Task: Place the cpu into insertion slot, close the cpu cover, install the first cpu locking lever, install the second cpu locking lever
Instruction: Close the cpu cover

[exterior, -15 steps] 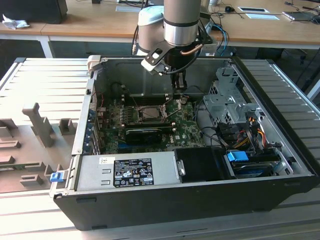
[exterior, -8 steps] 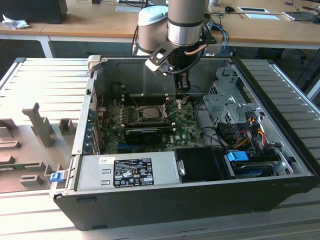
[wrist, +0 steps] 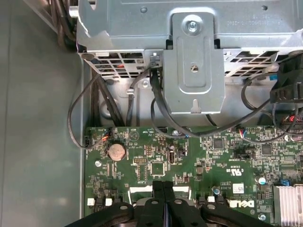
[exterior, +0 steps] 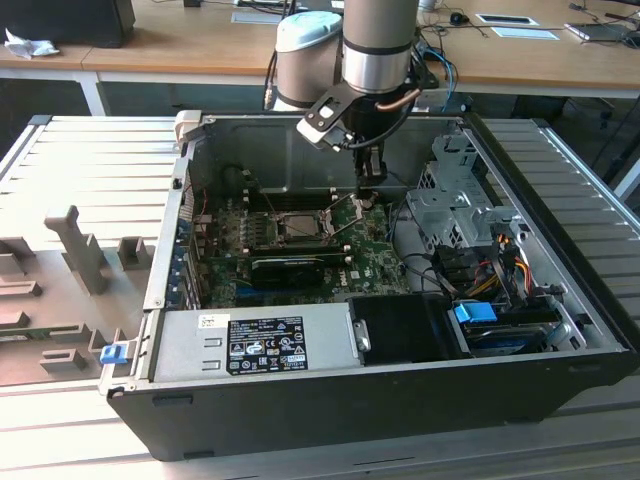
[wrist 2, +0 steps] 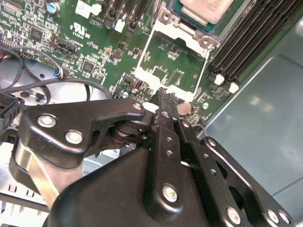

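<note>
The cpu, a square chip with a dull silver top, lies in the insertion slot on the green motherboard inside the open computer case. The cpu cover, a thin metal frame with a large window, stands swung open away from the slot, and the board shows through the window. My gripper is shut, its black fingers pressed together with nothing between them. Its tip is at the cover's free edge, on the exterior view's right of the slot. Whether it touches the cover I cannot tell.
Long black memory slots run beside the socket. A metal drive cage with cables stands at the exterior view's right, and a power supply lies along the case front. Loose black cables hang over the board near a coin battery.
</note>
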`<move>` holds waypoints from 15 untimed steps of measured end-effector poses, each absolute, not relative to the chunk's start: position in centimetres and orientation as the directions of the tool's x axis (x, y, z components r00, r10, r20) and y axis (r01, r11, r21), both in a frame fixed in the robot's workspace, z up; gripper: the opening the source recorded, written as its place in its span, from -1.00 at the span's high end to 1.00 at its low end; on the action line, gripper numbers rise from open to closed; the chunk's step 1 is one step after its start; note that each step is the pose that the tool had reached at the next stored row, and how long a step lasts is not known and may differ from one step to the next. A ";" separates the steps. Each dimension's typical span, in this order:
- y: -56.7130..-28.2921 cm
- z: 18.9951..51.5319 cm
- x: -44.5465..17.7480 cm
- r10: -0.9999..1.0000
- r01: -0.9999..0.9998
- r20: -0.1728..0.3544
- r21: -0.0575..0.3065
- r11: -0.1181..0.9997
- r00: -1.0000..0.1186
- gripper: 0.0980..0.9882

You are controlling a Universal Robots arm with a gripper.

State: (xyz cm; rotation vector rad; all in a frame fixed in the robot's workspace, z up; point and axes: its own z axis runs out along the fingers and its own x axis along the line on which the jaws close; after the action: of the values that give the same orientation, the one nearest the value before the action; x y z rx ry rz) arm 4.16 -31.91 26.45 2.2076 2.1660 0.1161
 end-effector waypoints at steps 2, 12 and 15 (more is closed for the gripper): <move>-31.9 26.3 4.6 1.000 0.996 0.021 0.085 -0.020 0.018 0.98; -31.9 24.4 6.1 1.000 0.998 0.021 0.066 -0.020 0.019 0.98; -31.9 24.4 6.1 1.000 1.000 0.023 0.018 -0.020 0.020 0.98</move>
State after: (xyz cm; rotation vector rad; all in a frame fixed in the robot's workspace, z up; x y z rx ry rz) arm 6.10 -31.90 24.44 2.2455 2.2015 0.0460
